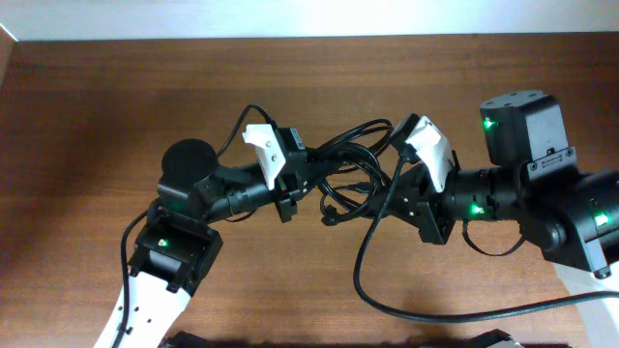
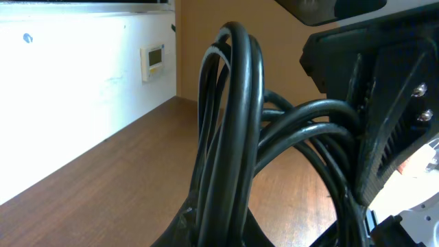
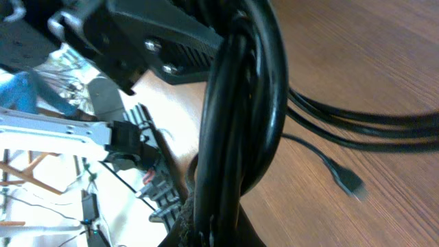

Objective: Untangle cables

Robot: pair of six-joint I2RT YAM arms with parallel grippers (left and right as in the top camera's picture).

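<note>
Left end effector (image 1: 308, 164): pinched shut on the left side of the cables (image 1: 350, 166), anchoring the bunch.
Right end effector (image 1: 395, 166): pressed together on the bunch's right side; judged to be an opposing hold for drawing loops apart.
Cables: knotted between both end effectors, mid-counter (image 1: 97, 116), loops interlaced.
Plug end (image 3: 350, 182): hangs loose above the counter, trailing from the knot.

- Brown wooden table (image 1: 97, 145) spreads under both my arms.
- One small plug end (image 3: 346, 182) of the cables (image 3: 240, 103) seems to hang above it.
- My right arm's thick wire (image 1: 360, 273) loops across the wood.
</note>
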